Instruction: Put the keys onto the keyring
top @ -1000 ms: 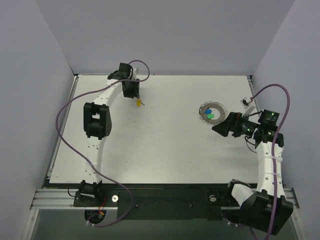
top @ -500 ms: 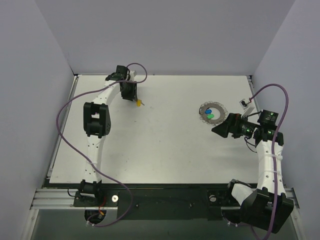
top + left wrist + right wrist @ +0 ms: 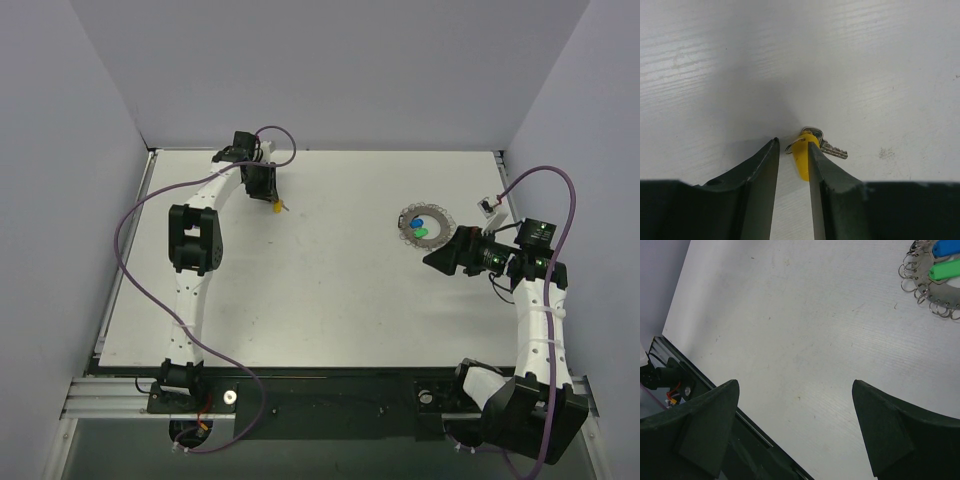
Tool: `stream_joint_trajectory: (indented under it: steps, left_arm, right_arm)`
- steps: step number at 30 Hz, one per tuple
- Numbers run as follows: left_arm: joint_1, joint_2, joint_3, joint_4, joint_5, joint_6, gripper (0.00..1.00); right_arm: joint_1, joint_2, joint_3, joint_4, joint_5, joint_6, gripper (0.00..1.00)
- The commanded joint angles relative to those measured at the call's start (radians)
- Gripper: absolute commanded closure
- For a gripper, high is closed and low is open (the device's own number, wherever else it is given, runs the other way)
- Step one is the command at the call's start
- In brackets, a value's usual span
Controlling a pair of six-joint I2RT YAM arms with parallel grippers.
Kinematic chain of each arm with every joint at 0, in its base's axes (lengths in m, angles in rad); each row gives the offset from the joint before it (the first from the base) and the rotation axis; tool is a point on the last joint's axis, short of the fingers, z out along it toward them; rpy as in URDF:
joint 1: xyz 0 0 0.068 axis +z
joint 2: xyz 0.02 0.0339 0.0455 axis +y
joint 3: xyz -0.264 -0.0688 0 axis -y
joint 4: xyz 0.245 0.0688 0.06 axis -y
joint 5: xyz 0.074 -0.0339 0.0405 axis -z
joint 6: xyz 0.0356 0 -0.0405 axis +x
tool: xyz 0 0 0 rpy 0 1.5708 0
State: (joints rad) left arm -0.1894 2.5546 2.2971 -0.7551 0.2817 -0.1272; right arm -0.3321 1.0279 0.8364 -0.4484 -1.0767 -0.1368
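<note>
Straddling the yellow key (image 3: 802,159) on the worktop (image 3: 865,60), my left tool (image 3: 791,146) has its fingers a narrow gap apart, ready, I judge, to pinch the head. Well to the right lies the keyring (image 3: 920,282), with the blue key (image 3: 946,247) and green key (image 3: 945,270) inside its loop. My right tool (image 3: 795,385) hovers near it, wide apart and empty. I can read no writing.

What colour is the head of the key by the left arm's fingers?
Yellow; the key shows best in the left wrist view.
</note>
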Motion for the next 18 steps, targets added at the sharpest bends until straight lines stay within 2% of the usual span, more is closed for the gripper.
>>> stream_joint_trajectory:
  steps: [1,9,15,18]
  left_arm:
    - [0.005,0.021,0.050,0.045,0.033,-0.014,0.64]
    - [0.008,0.024,0.051,0.043,0.028,-0.034,0.70]
    - [0.011,0.015,0.053,0.045,0.042,-0.048,0.81]
    - [0.016,0.003,0.050,0.054,0.054,-0.058,0.94]
  right_arm:
    - [0.005,0.004,0.038,-0.013,-0.012,-0.024,0.10]
    - [0.008,0.004,0.035,-0.013,-0.009,-0.027,0.10]
    - [0.011,0.001,0.035,-0.013,-0.008,-0.029,0.10]
    - [0.013,0.003,0.035,-0.013,-0.005,-0.030,0.10]
